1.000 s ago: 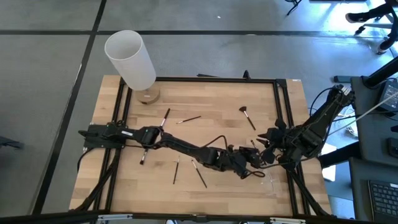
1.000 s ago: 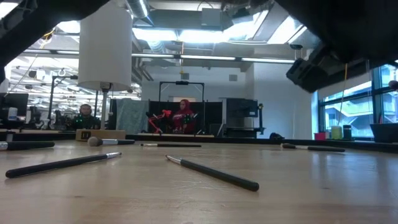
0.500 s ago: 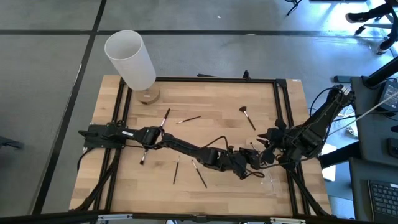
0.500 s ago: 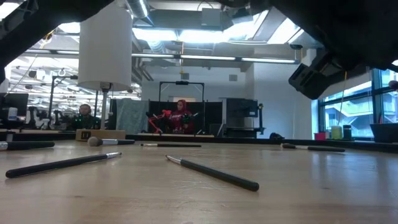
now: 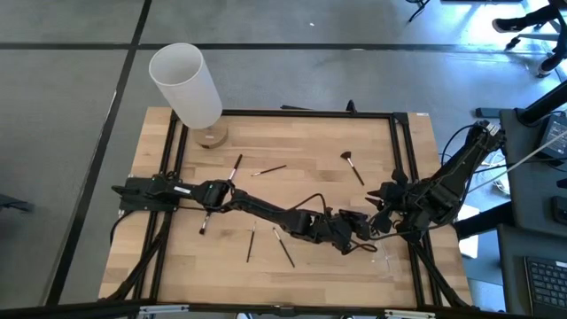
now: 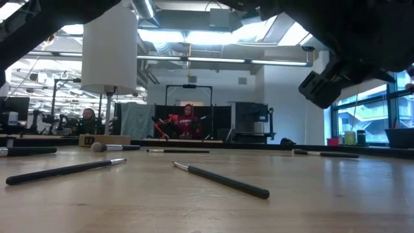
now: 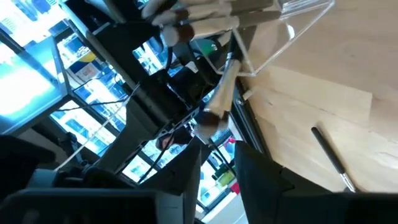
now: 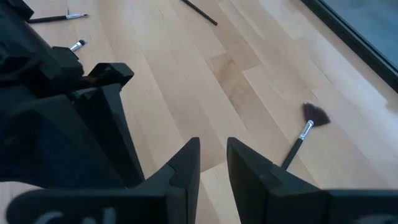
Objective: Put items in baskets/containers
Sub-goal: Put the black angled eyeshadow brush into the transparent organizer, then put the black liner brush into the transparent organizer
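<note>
**Both grippers meet over the clear container at the table's right front**

The left gripper (image 5: 361, 227) reaches across the table and lets go of a makeup brush (image 7: 219, 99) with parting fingers; only the left wrist view shows this, with the brush's head just outside the clear container (image 7: 292, 31), where a bundle of brushes (image 7: 205, 15) already lies. From above the container is little more than glints (image 5: 385, 252). The right gripper (image 5: 383, 206) sits just beside the left one, fingers a narrow slit apart and empty; its wrist view shows the flared brush (image 8: 303, 132) on bare wood. Loose brushes (image 5: 285, 247) lie mid-table, one (image 6: 220, 179) plain in the low view. The white cylinder (image 5: 186, 84) stands at the far left corner, well apart
</note>
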You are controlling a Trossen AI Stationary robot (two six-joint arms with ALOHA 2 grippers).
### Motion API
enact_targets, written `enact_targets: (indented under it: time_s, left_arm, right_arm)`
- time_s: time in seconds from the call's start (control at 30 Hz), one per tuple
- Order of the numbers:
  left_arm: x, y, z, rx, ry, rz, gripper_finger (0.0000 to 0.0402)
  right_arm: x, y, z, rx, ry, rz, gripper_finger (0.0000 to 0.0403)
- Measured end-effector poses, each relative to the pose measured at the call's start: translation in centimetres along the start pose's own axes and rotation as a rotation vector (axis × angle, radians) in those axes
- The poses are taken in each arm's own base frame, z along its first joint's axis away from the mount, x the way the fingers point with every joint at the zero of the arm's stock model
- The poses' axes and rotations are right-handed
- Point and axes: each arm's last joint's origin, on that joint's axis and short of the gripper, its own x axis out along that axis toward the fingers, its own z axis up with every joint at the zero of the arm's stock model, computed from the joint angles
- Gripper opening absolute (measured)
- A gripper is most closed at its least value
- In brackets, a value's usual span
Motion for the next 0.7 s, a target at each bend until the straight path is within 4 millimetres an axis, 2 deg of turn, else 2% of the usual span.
enact_targets:
  time_s: [0.17,0.27,0.53,0.7]
  left_arm:
    - [-0.1,0.1,0.2,-0.003,-0.002,0.003,0.0118]
    - [-0.3,0.4,0.2,-0.073,0.01,0.026,0.0125]
    - [-0.8,2.6,-1.4,-0.474,0.185,0.134,0.0124]
    - [-1.6,2.8,-1.4,-0.73,0.334,0.14,0.0123]
  right_arm:
    - [0.0,0.0,0.0,0.0,0.0,0.0,0.008]
    - [0.0,0.0,0.0,0.001,0.0,0.0,0.008]
    - [0.0,0.1,0.1,0.013,-0.014,0.001,0.008]
    - [0.0,0.2,0.2,0.039,-0.034,0.01,0.008]
